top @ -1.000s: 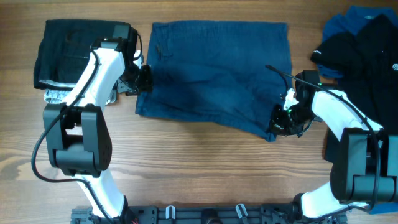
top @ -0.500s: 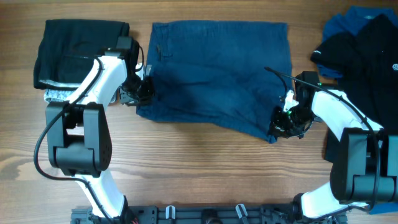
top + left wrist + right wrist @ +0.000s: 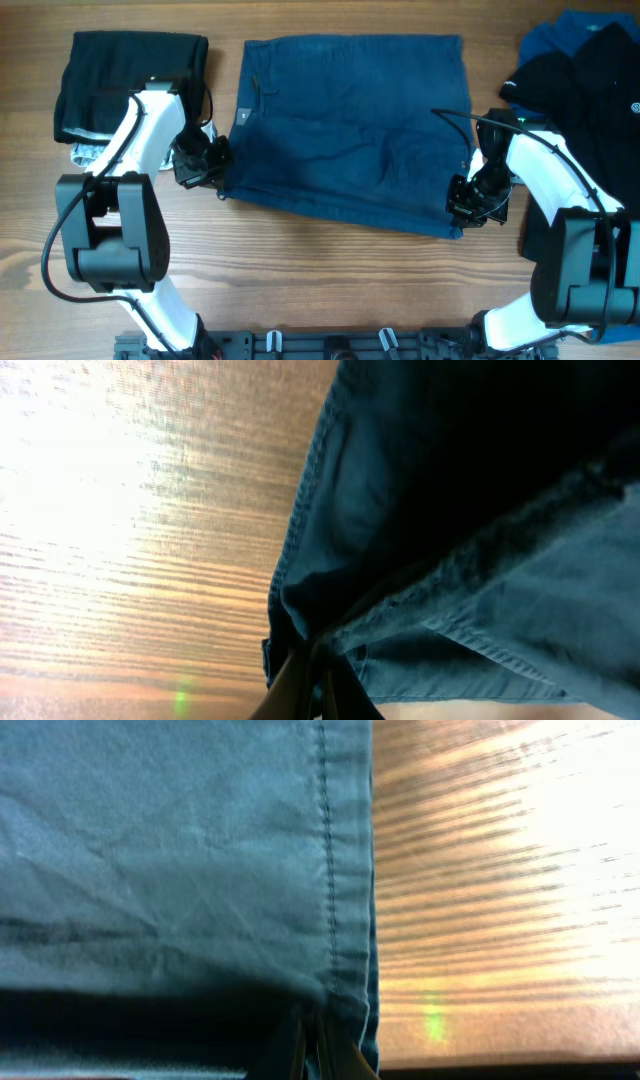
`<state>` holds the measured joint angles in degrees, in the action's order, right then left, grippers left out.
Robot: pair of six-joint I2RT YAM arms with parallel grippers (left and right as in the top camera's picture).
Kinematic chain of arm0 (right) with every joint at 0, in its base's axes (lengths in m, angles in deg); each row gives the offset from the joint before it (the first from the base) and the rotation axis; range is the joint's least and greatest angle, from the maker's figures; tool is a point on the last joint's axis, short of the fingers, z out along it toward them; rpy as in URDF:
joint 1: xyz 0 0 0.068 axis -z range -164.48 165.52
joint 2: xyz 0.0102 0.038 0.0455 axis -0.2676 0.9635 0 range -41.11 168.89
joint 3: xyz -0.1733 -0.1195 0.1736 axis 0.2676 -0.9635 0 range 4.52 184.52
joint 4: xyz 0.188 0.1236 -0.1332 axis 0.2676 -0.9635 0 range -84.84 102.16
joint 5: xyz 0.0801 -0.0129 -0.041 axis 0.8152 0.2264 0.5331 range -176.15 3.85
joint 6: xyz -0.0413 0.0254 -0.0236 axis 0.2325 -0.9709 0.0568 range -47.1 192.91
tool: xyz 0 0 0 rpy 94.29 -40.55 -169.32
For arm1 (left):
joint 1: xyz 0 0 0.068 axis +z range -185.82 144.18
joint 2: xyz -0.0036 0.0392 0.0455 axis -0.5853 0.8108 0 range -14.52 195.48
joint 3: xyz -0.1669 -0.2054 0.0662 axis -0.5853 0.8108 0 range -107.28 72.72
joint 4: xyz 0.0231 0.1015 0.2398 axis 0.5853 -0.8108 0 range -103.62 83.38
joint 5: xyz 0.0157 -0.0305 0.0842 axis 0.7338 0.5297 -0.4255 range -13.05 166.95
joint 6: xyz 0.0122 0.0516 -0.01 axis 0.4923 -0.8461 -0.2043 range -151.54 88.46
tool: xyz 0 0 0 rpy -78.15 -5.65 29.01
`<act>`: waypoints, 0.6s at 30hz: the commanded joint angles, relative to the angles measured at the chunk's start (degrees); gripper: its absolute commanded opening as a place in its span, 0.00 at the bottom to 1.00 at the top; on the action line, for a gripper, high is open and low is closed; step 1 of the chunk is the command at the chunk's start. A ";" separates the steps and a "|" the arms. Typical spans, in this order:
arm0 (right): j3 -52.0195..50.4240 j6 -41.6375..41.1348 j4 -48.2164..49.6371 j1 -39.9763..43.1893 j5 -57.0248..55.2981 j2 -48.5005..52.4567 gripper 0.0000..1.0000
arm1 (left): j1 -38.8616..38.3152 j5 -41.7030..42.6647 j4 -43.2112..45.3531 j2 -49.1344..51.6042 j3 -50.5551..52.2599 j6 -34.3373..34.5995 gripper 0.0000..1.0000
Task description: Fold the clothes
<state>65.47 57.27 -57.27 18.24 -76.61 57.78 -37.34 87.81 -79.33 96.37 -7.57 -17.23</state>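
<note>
We see the navy shorts point(image 3: 350, 130) spread flat on the upper middle of the wooden table point(image 3: 330, 290). They lie between a folded black garment point(image 3: 125, 75), with a light grey piece point(image 3: 88, 153) under it, at the far left, and a heaped black top point(image 3: 590, 100) lying over a bright blue cloth point(image 3: 555, 35) at the far right. The left gripper point(image 3: 207, 168) sits at the shorts' lower left corner, where the left wrist view shows its jaws pressed together on a raised fold of the hem; the right gripper point(image 3: 472, 203) sits at the lower right corner, jaws likewise pinching the stitched edge.
</note>
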 commanded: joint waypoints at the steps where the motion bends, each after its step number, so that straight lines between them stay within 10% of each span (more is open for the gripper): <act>1: 0.44 -1.29 -0.96 0.15 -3.82 -0.44 0.04 | 0.42 -0.39 -0.42 -1.38 2.08 1.03 0.04; 6: 0.44 -4.04 -3.13 0.13 -5.95 -0.44 0.05 | 0.42 -0.39 -0.24 -1.38 6.58 1.16 0.11; 7: 0.46 -4.00 -3.28 0.13 -5.97 -0.44 0.27 | 0.42 -0.39 -0.66 -1.38 6.95 1.16 0.30; 11: 3.89 -3.21 -5.95 0.13 -5.95 -0.44 0.54 | 0.42 -0.39 -4.22 -1.51 5.55 1.14 0.64; 17: 18.62 -0.57 -5.25 0.13 -5.68 -0.44 0.57 | 0.42 0.07 1.92 -5.97 -6.25 1.14 0.67; 18: 18.64 -0.33 -1.29 0.15 -5.73 -0.44 0.52 | 0.42 0.09 8.44 -6.25 -6.23 1.14 0.52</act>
<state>82.60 55.63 -62.63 18.24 -81.51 57.81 -37.26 87.54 -79.41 93.20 -11.11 -16.16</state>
